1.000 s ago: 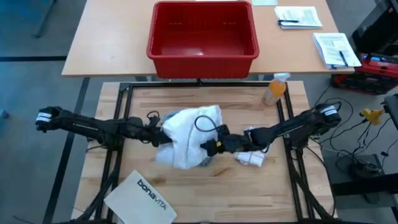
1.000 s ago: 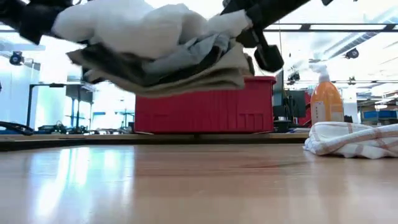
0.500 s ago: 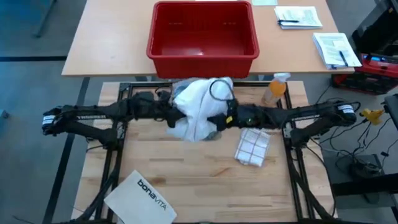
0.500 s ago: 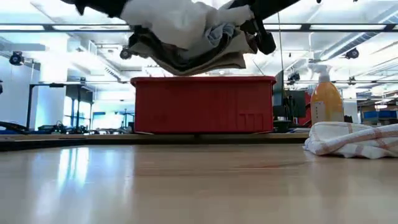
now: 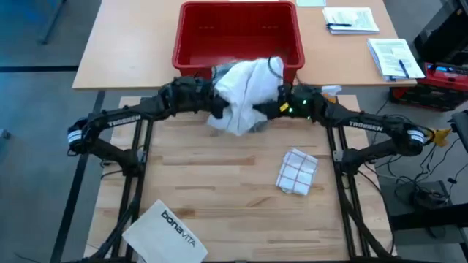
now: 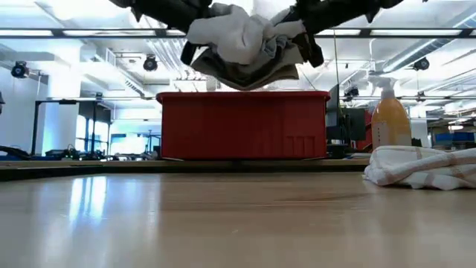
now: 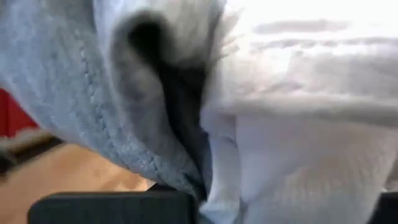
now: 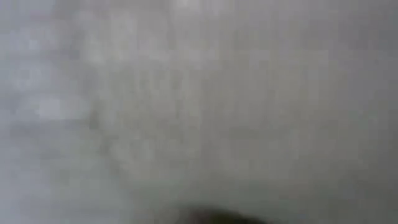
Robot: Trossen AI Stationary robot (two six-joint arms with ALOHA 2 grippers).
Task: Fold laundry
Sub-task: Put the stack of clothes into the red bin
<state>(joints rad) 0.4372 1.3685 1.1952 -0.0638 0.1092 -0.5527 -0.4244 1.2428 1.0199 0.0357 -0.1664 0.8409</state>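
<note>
The laundry [image 5: 241, 91] is a bundle of soft garments: white on top, with grey and khaki-tan layers showing underneath in the low view [image 6: 245, 71]. It hangs in the air over the near rim of the red bin [image 5: 240, 36]. My left gripper [image 5: 208, 102] is at the bundle's left end and my right gripper [image 5: 279, 109] at its right end. Both are largely buried in cloth. Grey and white cloth [image 7: 186, 112] fills the left wrist view, and pale cloth [image 8: 199, 106] fills the right one. My left gripper holds the bundle's left end [image 6: 195, 46], coming level from the table's left; cloth hides the fingers and the place of contact. The bundle is lifted clear and sags between the arms. My right gripper holds the bundle's right end [image 6: 297, 41], coming level from the table's right. The cloth covers the contact, so which layers it has cannot be told.
The red bin [image 6: 242, 126] stands on the far table. A checked towel [image 5: 297, 172] lies on the wooden table at the right, and an orange spray bottle [image 6: 390, 112] stands behind it. A white "bonavita" bag [image 5: 167, 234] lies at the near left. Papers [image 5: 395, 57] lie far right.
Both grippers have gone up and toward the table's far edge, carrying the bundle between them. It has moved from above the table's middle to the red bin's near rim, staying clear of the table and bunching narrower.
</note>
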